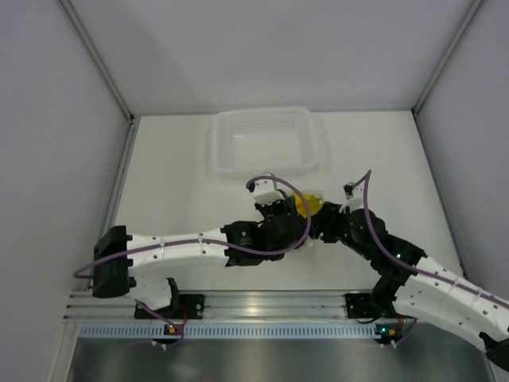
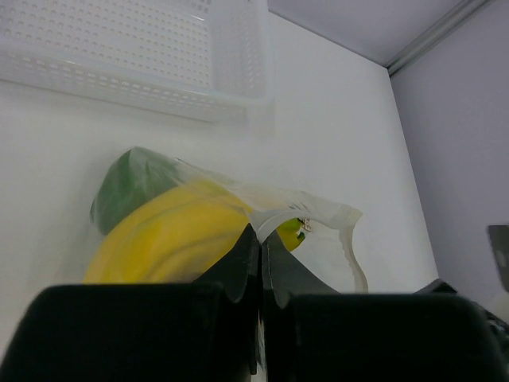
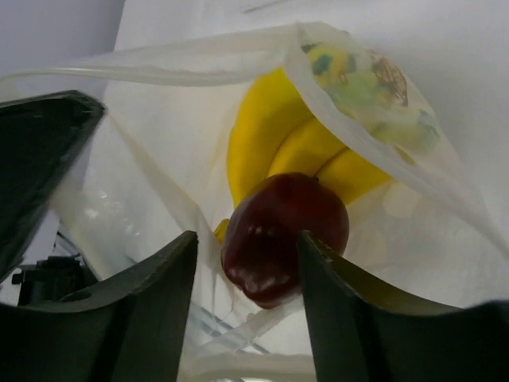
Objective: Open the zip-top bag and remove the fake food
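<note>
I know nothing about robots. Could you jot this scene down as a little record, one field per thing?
bag: clear, mouth open
banana: yellow, inside the bag
red fruit: at the bag's mouth, in front of the banana
green piece: inside the bag, behind the banana
tray: translucent, beyond the arms
left tool: shut, seemingly pinching the bag's edge
right tool: open, jaws either side of the red fruit

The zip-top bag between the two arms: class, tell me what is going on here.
The left gripper is shut, its jaws pinching the rim of the zip-top bag. The bag's mouth gapes toward the right gripper, whose jaws stand apart on either side of the dark red fruit at the opening. The banana bunch and the green piece lie deeper inside.
</note>
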